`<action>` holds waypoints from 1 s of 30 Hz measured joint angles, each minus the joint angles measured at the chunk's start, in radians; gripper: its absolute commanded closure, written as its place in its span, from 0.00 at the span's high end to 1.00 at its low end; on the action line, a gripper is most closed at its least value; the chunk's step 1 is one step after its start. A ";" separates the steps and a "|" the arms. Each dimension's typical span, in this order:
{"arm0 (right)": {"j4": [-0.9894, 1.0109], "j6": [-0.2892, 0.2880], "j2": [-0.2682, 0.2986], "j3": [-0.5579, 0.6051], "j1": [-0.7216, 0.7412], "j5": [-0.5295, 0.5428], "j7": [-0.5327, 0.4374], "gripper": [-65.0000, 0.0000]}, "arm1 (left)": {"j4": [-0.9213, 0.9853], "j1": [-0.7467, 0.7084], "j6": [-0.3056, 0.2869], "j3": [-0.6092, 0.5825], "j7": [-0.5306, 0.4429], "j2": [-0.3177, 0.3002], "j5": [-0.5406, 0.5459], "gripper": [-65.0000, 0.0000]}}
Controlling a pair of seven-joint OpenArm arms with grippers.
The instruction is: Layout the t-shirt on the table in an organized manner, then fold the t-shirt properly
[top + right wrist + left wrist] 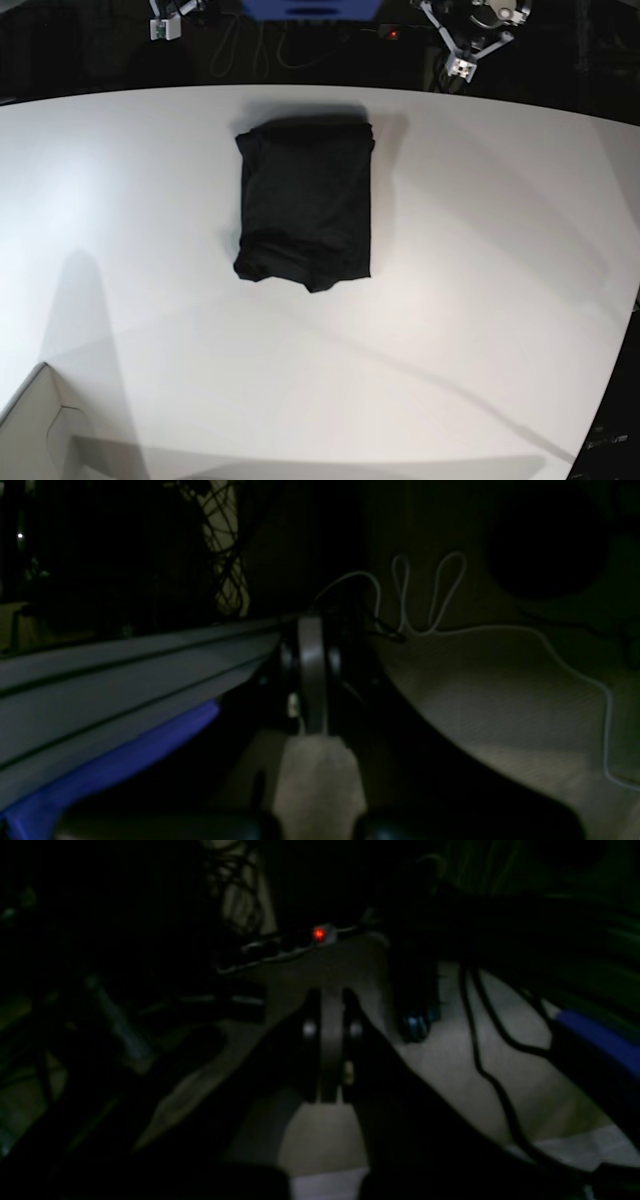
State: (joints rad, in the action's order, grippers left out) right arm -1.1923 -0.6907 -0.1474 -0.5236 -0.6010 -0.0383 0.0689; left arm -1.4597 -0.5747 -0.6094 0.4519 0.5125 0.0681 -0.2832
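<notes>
Cardboard box corner (45,425) nearest, bottom left. T-shirt (305,205) lies as compact folded rectangle on table (500,280), mid-far. Left gripper (330,1040) and right gripper (311,680) pressed together, empty, parked beyond far edge. Fold looks complete; next move probably none, or only edge tidying.

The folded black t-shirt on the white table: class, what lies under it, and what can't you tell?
The t-shirt lies flat on the white table, which shows bare all around it. Its own lower folded layers, and anything beneath them, are covered and cannot be seen.
</notes>
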 measured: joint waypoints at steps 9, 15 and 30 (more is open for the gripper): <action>0.169 0.003 0.018 0.001 0.114 -0.001 -0.006 0.00 | 0.230 0.075 0.059 0.005 -0.006 -0.024 -0.083 0.00; 0.357 0.036 0.061 0.013 0.192 -0.002 -0.010 0.00 | 0.500 0.204 0.067 0.005 -0.016 -0.069 -0.074 0.00; 1.119 0.772 0.223 0.338 0.438 0.008 -0.521 0.00 | 1.205 0.472 0.517 0.010 -0.409 -0.185 -0.071 0.00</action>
State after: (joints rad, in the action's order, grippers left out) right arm -0.0734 0.0811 0.0757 -0.1860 -0.1631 -0.0299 -0.4519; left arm -0.2550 -0.1032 -0.0929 0.4622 0.1040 -0.1173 -0.3538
